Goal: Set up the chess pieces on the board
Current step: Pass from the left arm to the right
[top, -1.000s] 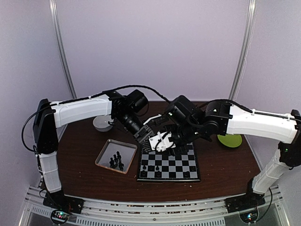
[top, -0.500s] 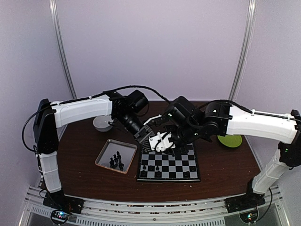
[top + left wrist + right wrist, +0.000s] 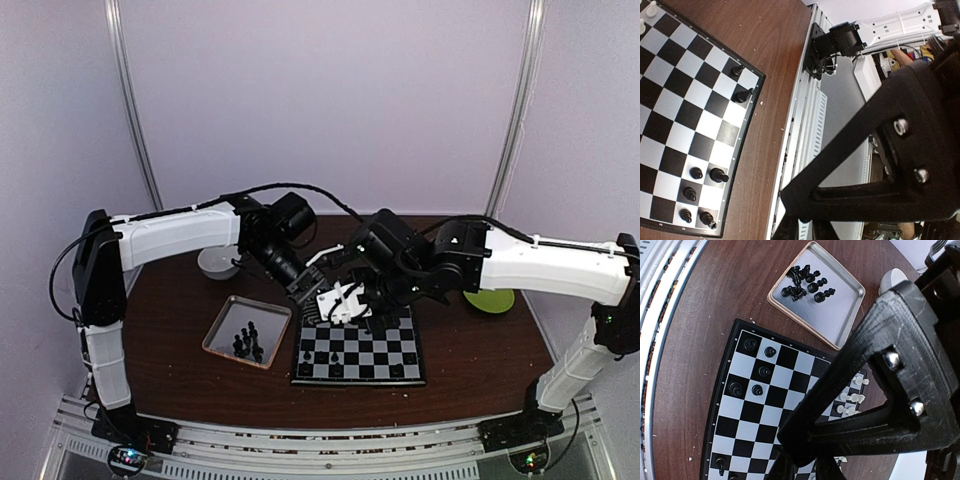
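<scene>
Tabletop (image 3: 180, 370) unchanged; right gripper (image 3: 340, 300) has barely moved over the board (image 3: 385, 357)

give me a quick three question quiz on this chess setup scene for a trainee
1. True or false: the silver tray holds only black pieces.
2. In the top view, where does the tray lie relative to the board? A) to its left B) to its right C) on top of it
3. What colour are the chessmen standing on the board's near rows in the top view?
Key: 1 true; 2 A; 3 black.
</scene>
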{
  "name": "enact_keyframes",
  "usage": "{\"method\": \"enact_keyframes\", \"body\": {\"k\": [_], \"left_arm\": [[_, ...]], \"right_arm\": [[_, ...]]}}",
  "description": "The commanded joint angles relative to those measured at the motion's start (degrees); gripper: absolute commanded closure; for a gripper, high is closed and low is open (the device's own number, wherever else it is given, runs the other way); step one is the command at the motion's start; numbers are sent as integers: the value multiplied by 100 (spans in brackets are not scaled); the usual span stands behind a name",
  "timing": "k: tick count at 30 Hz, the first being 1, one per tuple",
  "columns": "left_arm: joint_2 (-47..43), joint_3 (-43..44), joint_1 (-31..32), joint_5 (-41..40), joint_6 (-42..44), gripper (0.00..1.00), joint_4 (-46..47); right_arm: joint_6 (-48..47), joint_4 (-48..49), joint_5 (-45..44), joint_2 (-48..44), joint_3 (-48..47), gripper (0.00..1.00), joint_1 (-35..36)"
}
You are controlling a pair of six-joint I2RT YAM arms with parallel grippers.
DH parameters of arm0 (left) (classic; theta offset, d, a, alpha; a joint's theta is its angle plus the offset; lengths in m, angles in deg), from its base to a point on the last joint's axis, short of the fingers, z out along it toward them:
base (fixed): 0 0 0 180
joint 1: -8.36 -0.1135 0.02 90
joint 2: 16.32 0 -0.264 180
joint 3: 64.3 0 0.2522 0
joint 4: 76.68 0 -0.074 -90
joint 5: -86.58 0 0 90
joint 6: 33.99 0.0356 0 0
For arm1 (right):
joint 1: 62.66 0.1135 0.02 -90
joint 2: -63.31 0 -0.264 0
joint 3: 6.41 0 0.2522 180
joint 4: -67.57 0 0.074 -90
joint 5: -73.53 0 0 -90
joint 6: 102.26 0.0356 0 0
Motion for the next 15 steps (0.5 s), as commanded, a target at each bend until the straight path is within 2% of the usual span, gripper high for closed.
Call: {"method": "enact_keyframes", "body": {"k": [1, 9, 12, 15], "left_arm": [[-79, 142, -129, -134, 23, 86, 244], [-697, -458, -375, -666, -155, 74, 541], [-1137, -888, -452, -1083, -365, 73, 1134], [-1789, -1501, -457, -1810, -585, 72, 2179]], "right_arm": [[254, 168, -160, 78, 136, 92, 0], [939, 166, 499, 26, 91, 92, -543], [1209, 126, 941, 20, 25, 92, -803], [1566, 34, 1622, 56, -73, 91, -1104]]}}
